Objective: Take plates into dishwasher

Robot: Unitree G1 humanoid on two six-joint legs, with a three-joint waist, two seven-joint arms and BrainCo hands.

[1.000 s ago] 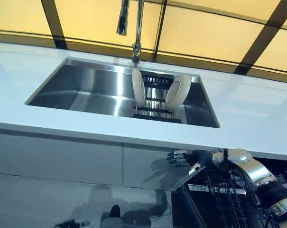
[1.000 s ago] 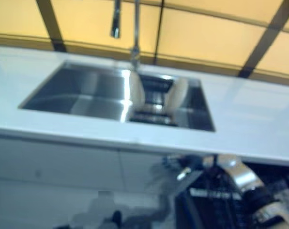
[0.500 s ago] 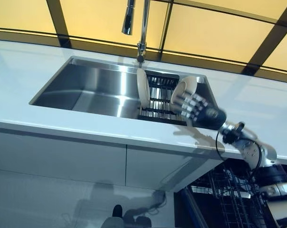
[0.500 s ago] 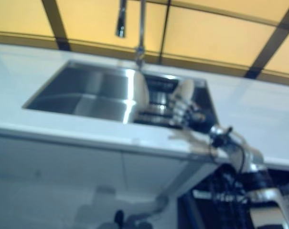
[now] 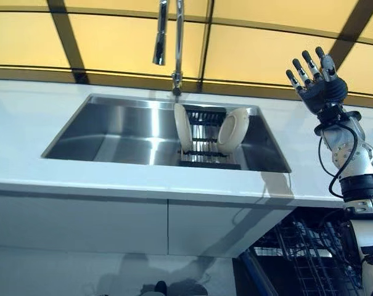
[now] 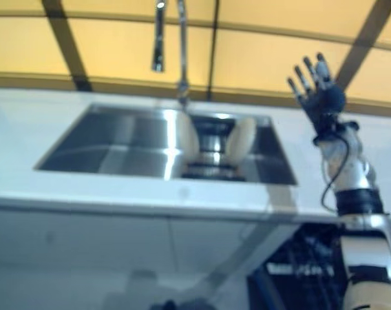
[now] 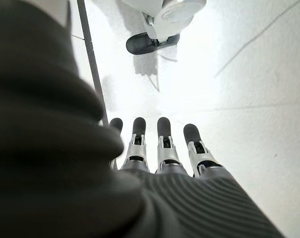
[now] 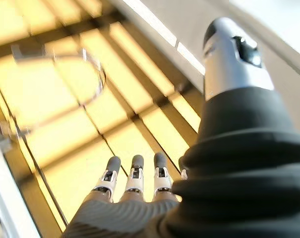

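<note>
Two white plates stand on edge in a dark rack (image 5: 204, 161) at the right end of the steel sink (image 5: 112, 126): one plate (image 5: 182, 127) on the rack's left, the other plate (image 5: 233, 130) leaning on its right. My right hand (image 5: 317, 86) is raised high above the counter, right of the sink, fingers straight and spread, holding nothing. In the right wrist view its fingers (image 8: 135, 181) point at the yellow wall panels. My left hand (image 7: 159, 148) shows only in the left wrist view, fingers straight, over a white floor, empty.
A tall faucet (image 5: 174, 43) rises behind the sink. The white counter (image 5: 38, 117) runs across the view. Below it at the right, the open dishwasher's wire rack (image 5: 297, 246) shows beside grey cabinet fronts (image 5: 81, 222).
My right hand has risen from below the counter by the dishwasher, past the right plate, to high above the counter at the right. The camera has shifted a little.
</note>
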